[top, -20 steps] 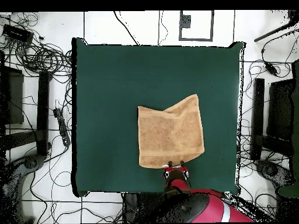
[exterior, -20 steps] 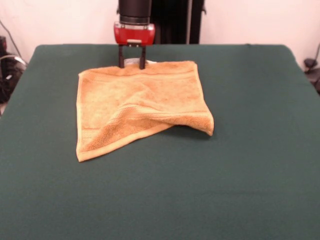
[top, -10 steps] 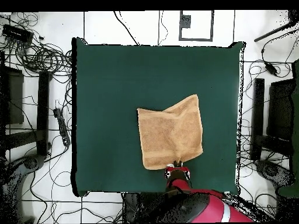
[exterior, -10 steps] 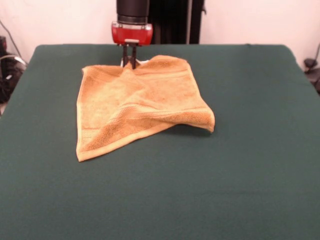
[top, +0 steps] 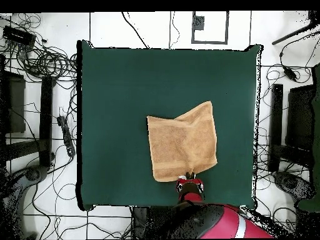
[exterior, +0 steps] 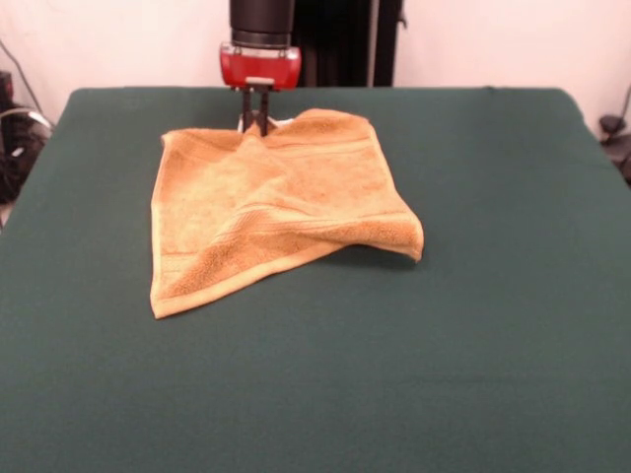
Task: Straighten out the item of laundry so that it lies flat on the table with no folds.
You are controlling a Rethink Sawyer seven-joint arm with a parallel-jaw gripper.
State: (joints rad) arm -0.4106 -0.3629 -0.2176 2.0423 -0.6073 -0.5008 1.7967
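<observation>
The item of laundry, a golden-orange towel, lies on the green table with its near right part folded over into a thick ridge. Its far edge is pinched up into a small peak. My gripper is shut on that far edge, the red wrist just above it. In the overhead view the item of laundry sits right of the table's centre, and the gripper grips its bottom edge. The near left corner lies flat.
Cables and black stands crowd the floor around the table in the overhead view. The robot's red arm reaches in from the bottom edge.
One second ago the gripper stood open over the towel's far edge. It has since shut on that edge, bunching it up. Nothing has moved in the last half second.
</observation>
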